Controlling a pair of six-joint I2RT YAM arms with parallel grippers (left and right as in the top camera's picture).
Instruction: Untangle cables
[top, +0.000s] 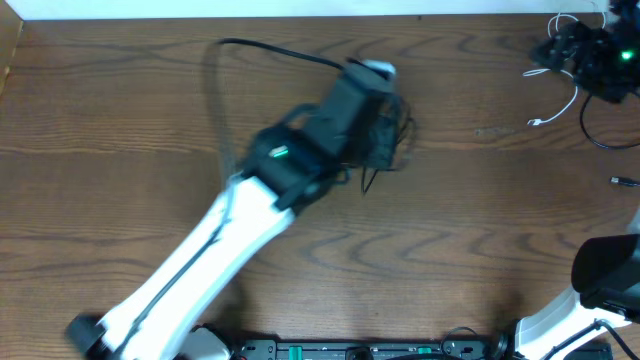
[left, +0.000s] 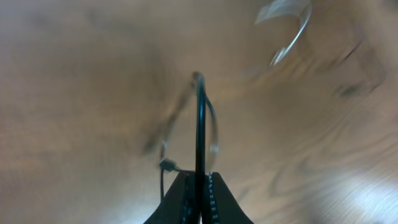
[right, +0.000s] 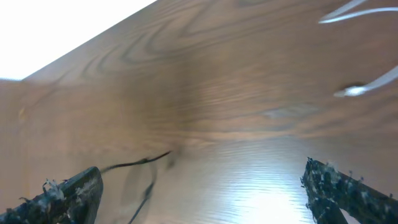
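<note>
My left gripper (top: 385, 128) is over the middle of the table, shut on a thin black cable (left: 200, 124) that rises straight from between its jaws (left: 200, 179). Loops of black cable (top: 398, 138) hang round the gripper, and a black cord (top: 270, 50) trails away to the far left. A white cable (top: 558, 110) lies at the far right; it also shows blurred in the left wrist view (left: 292, 31) and the right wrist view (right: 364, 89). My right gripper (right: 202, 190) is open and empty, high over the table, with a black cable (right: 134, 163) ahead on its left.
My right gripper, with a green light (top: 590, 50), is at the far right corner, with another black cable loop (top: 600, 135) below it. A small plug end (top: 624, 182) lies at the right edge. The right arm's base (top: 605, 270) is at the near right.
</note>
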